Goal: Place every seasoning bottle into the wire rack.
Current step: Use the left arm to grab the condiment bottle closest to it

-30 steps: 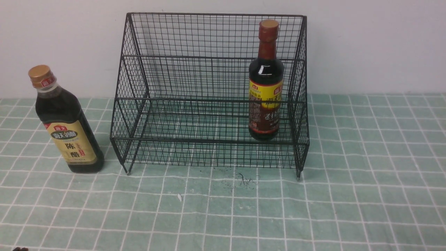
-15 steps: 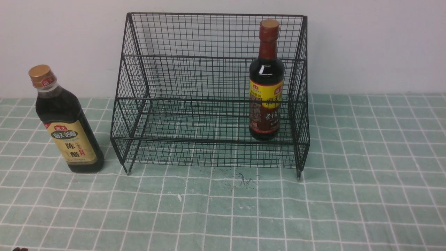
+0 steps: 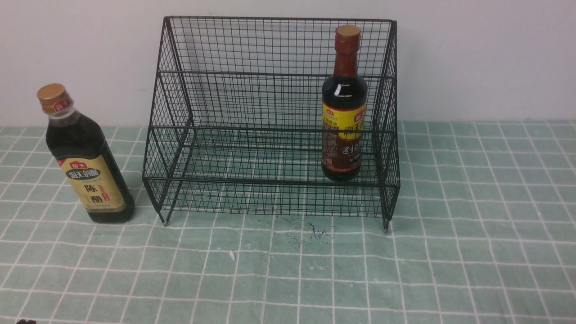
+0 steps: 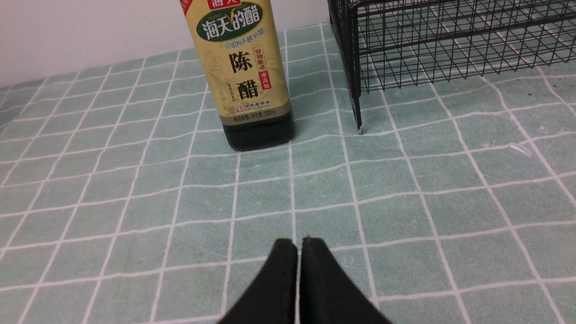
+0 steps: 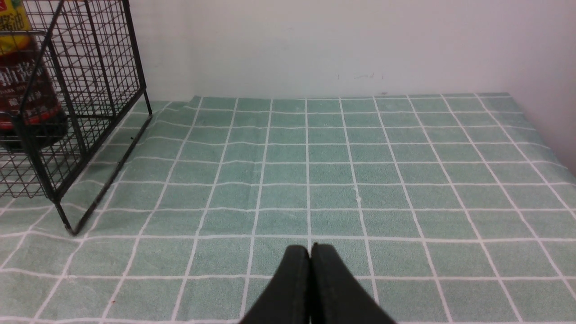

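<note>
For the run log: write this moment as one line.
red-brown-capped bottle: upright in wire rack, right end | gold-capped bottle: on tablecloth, left of rack | left gripper: shut, empty | right gripper: shut, empty

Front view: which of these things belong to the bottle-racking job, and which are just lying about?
Part of the job: wire rack; red-brown-capped bottle, already inside it; gold-capped bottle, standing outside it.
Just lying about: checked tablecloth; white scrap; dark smudges.

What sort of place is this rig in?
Likely a lab tabletop staged as a kitchen: checked cloth against a bare wall, just a rack, red-capped bottle in it, gold-capped bottle beside it.
</note>
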